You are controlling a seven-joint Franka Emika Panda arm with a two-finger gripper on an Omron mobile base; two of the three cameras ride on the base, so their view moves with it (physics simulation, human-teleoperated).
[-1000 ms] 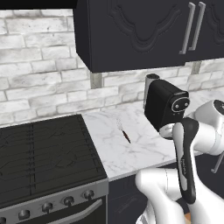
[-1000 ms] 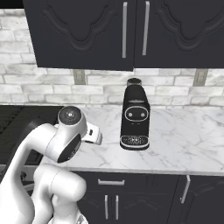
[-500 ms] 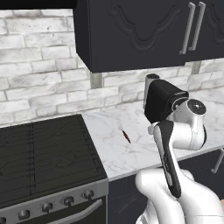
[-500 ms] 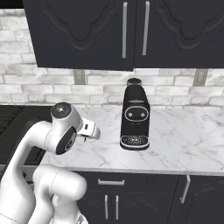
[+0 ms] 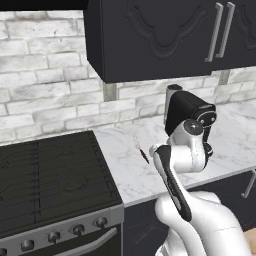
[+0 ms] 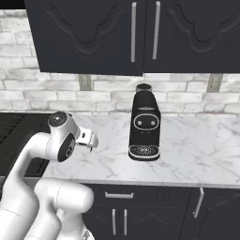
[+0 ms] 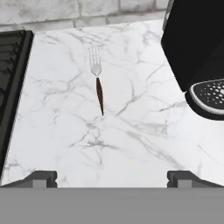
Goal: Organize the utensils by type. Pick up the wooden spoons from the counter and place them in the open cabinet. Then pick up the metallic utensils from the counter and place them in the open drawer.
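White marble with grey veins forms the worktop (image 7: 131, 131), smooth and glossy, running between a black gas stove (image 5: 50, 175) with ridged grates and a row of round knobs on one side and a black coffee machine (image 6: 144, 124) on the other. Behind it rises a wall of pale grey brick (image 5: 45, 95), rough-faced with lighter mortar lines, and above hang dark upper cabinets (image 6: 140, 33) with carved, curving panels and slim metal bar handles.

On the marble lies the silver fork (image 7: 97, 82), flat on the stone, between the stove edge and the coffee machine and well apart from both. Its head is bright metal with thin prongs pointing toward the brick wall; its handle is dark, narrow and tapering to a point (reddish-brown in the hand view). In the left base view the same fork shows as a small sliver just beside the arm's wrist.

The end effector (image 7: 111, 177) hangs above the worktop with its jaws spread as wide as they go, the two dark fingertips (image 7: 41, 177) far apart at the bottom of the hand view. Nothing sits between them and they touch nothing; the fork lies ahead of them on the stone, nearer the left tip's side.

The coffee machine is tall, matte black, with a round perforated drip tray at its foot.
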